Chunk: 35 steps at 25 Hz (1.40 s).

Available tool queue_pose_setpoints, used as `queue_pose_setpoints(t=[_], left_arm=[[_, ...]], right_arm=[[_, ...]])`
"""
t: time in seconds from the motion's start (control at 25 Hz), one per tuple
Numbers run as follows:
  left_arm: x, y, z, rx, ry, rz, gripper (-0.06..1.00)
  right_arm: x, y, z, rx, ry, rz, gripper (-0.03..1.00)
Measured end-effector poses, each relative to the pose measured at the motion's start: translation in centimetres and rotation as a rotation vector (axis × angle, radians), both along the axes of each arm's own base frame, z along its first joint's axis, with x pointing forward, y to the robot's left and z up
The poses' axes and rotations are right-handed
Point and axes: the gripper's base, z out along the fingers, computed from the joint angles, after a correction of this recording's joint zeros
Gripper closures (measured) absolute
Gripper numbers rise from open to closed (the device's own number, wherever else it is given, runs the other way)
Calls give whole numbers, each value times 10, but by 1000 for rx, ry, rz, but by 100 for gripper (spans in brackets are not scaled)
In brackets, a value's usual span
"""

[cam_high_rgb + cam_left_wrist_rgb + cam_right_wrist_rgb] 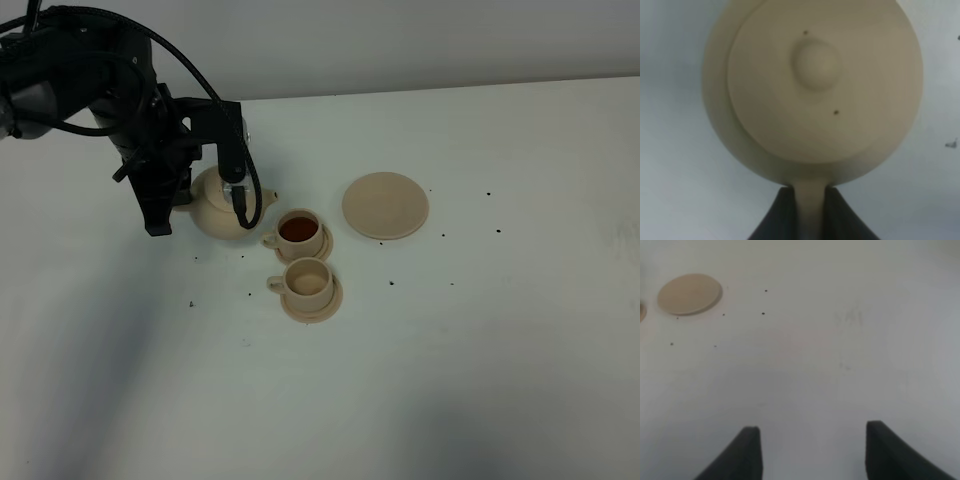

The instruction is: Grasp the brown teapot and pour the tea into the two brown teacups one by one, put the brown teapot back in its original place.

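Observation:
The brown teapot [222,208] is upright just left of the two brown teacups, its spout toward the far cup. My left gripper [192,200] is shut on its loop handle; in the left wrist view the teapot's lid [815,65] fills the picture and the gripper [810,215] clamps the handle. The far teacup [299,231] holds dark tea. The near teacup [308,281] shows only a pale inside. The wide empty saucer [385,205] lies right of the cups and also shows in the right wrist view [690,293]. My right gripper [810,450] is open and empty over bare table.
Each cup stands on its own small saucer [326,307]. Small dark specks [391,282] are scattered on the white table [480,360]. The left arm's black body and cables [90,70] hang over the table's back left.

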Motion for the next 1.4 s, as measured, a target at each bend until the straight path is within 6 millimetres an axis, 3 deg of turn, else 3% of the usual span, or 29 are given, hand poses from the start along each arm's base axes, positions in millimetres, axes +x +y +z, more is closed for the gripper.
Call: queue_pose_setpoints(t=[0.32, 0.6, 0.68, 0.88, 1.04, 1.16, 1.4], left_arm=[[-1, 15, -3, -83, 66, 199, 80], [-15, 18, -37, -82, 83, 201, 80], [-16, 18, -33, -89, 62, 194, 80], [-23, 18, 5, -139, -26, 159, 80], [-36, 19, 23, -135, -12, 85, 80], [-47, 22, 20, -109, 16, 10, 80], [-60, 25, -3, -74, 38, -132, 80]], right_arm=[[0, 0, 0, 0, 0, 0, 48], [0, 0, 0, 0, 0, 0, 48], [0, 0, 0, 0, 0, 0, 48], [0, 0, 0, 0, 0, 0, 48], [0, 0, 0, 0, 0, 0, 48], [0, 0, 0, 0, 0, 0, 48], [0, 0, 0, 0, 0, 0, 48]])
